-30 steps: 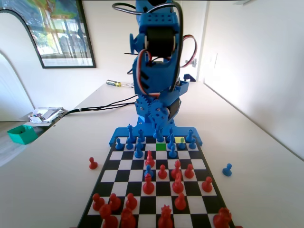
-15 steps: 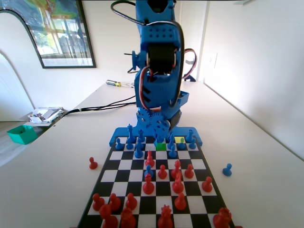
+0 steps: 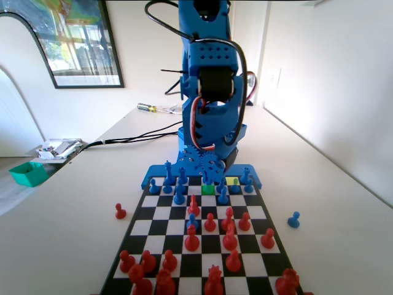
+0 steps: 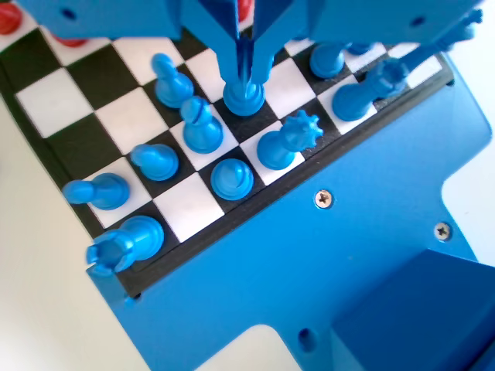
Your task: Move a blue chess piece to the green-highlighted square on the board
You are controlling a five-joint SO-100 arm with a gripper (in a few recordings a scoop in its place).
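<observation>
Compared with a second ago, the blue arm has swung more upright and come down over the far rows of the board (image 3: 161, 212), its servo block now sitting lower and closer to the pieces. In the wrist view the pincer (image 4: 245, 77) hangs with its two jaws drawn tight together just above a blue pawn (image 4: 244, 97) that stands on a black square, and it is holding nothing. The green-highlighted square (image 3: 208, 190) lies in the second row from the arm's end in the fixed view, just beneath the lowered arm, with the yellow-green square (image 3: 232, 181) one row farther back and to the right. Blue pieces crowd the rows around it; red ones fill the near half.

The board rests on a pale tabletop (image 3: 73, 203). A lone red pawn (image 3: 120, 211) stands off the board's left edge and a lone blue pawn (image 3: 294, 219) off its right. A teal tray (image 3: 27, 173) sits at far left, black cables (image 3: 132, 136) trail behind, and a framed picture (image 3: 80, 43) hangs on the white wall.
</observation>
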